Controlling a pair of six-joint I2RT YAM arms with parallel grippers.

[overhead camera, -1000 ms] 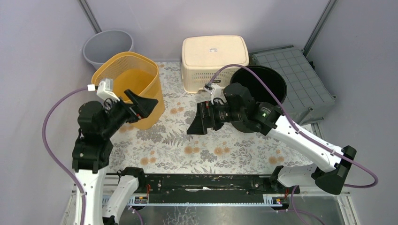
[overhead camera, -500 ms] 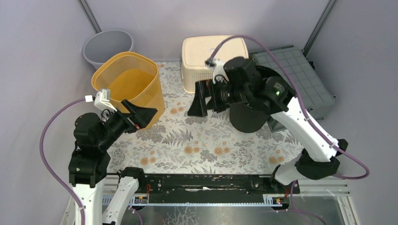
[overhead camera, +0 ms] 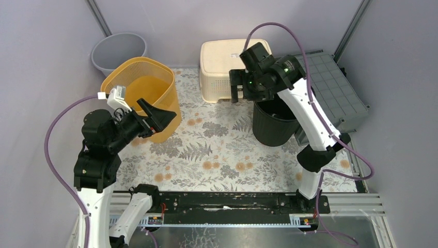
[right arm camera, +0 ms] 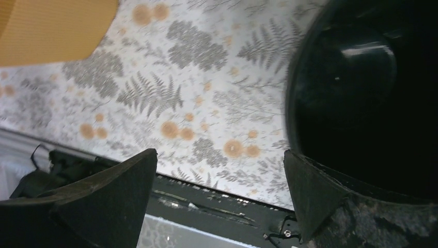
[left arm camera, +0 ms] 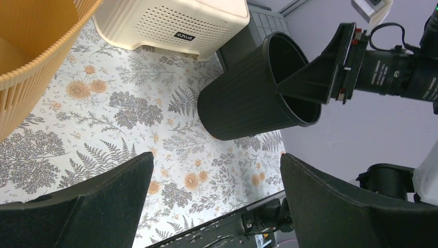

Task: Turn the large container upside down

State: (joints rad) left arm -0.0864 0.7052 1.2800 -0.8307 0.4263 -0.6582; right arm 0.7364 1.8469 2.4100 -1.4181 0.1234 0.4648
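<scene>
Black bin [overhead camera: 268, 129], finely ribbed, on a white cloth [overhead camera: 217, 155] printed with grey ferns and orange blossoms; left of the bin, an orange-yellow slatted basket [overhead camera: 155, 82]; further left and behind, a plain grey bucket [overhead camera: 118, 51]; behind the bin to its left, a cream tub [overhead camera: 222, 57] speckled with small holes; right of the bin, a grey crate [overhead camera: 338, 98] with a grid pattern; pale lilac walls [overhead camera: 206, 20] beyond.

Pale lilac walls [overhead camera: 46, 62] enclose a flat cloth [overhead camera: 217, 150] printed with ferns and flowers.

Floral cloth [overhead camera: 217, 150] carries orange basket [overhead camera: 165, 106], cream crate [overhead camera: 227, 62], black bin [overhead camera: 271, 129]; grey bucket [overhead camera: 114, 51] seemingly off-cloth.
</scene>
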